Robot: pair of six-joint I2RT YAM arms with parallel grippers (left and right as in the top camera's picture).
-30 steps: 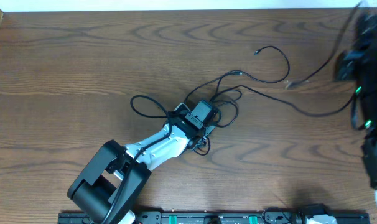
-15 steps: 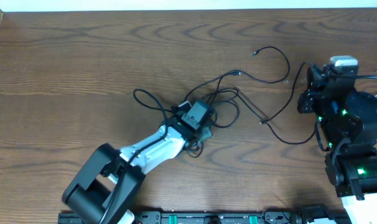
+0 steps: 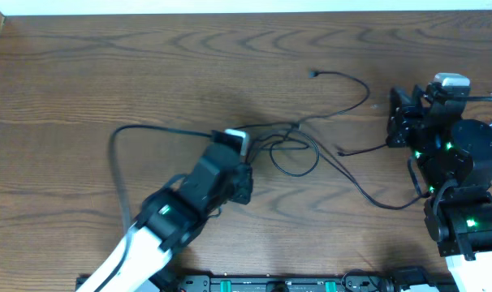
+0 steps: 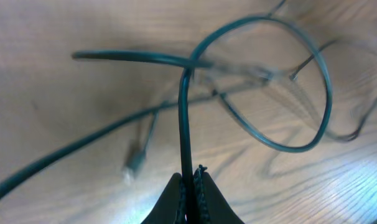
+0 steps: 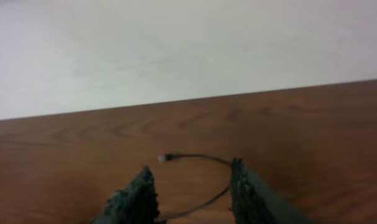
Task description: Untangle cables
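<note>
**Cables Spread Out, One Knot at the Centre**

The cables (image 3: 297,126) are seen mid-table (image 3: 108,65), crossed in a small knot, with a loop (image 3: 316,154) hanging toward 5 o'clock of it. One strand is swept wide toward 4 o'clock, and another is run up to a plug (image 3: 313,74) at 1 o'clock. The left gripper (image 4: 191,179) is clamped on one black cable — the cord is pinched at the very fingertips and rises from them to the crossing. The right gripper (image 5: 191,190), at 3 o'clock, is held with its jaws apart. A cable end is seen between them, not gripped.

The cords are judged light, limp and slightly springy, so loops are likely to be dragged along rather than slid free. A hold is best taken close to a plug or just beside the crossing. A slow pull is advised — thin cord may slip from a fingertip pinch.
</note>
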